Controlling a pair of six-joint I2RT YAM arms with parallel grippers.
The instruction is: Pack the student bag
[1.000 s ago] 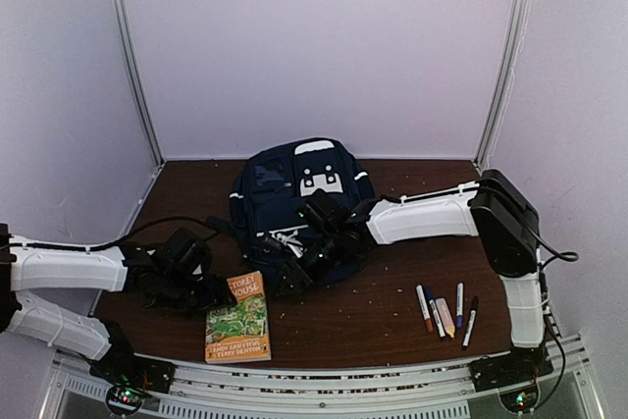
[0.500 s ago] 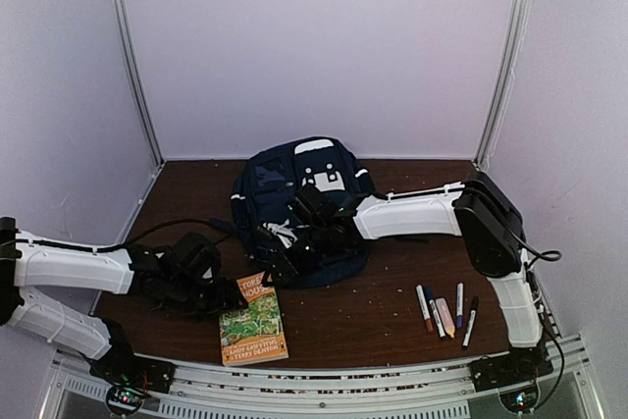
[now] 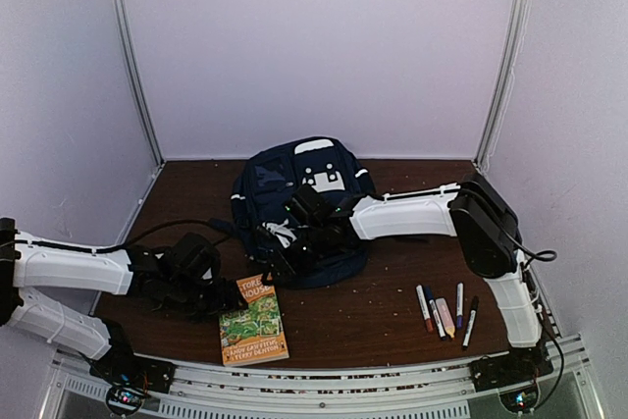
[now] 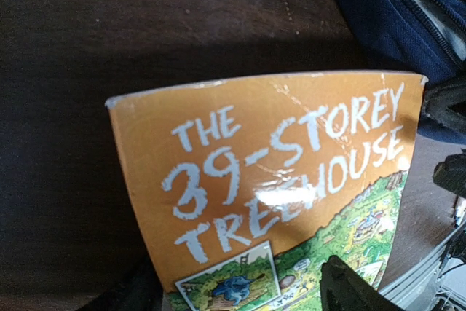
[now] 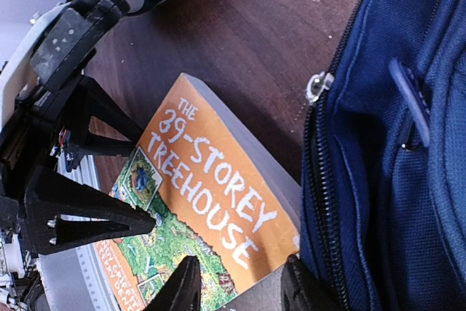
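A navy fabric bag [image 3: 294, 193] lies at the middle back of a brown table [image 3: 373, 301]. It is the biggest thing there, with white patches on its front.

It looks soft and floppy, so it will likely sag and fold when pulled and will not hold its mouth open unaided. It is probably light while unpacked. The firm zip edge, near the metal zip pull [image 5: 314, 85], seems the best place to grip.

A paperback book [image 3: 253, 321] sits just in front and left of the bag. Its orange cover reads "THE 39-STOREY TREEHOUSE". The smaller lettering names Andy Griffiths and Terry Denton, and no writing on the bag is legible.

The left gripper [image 5: 148, 178] has its fingers spread wide at the book's left edge, near the title end. Whether they clamp it I cannot tell. The right gripper [image 5: 240, 282], at the bag's front edge, stands partly apart with a corner of the book between its fingers.
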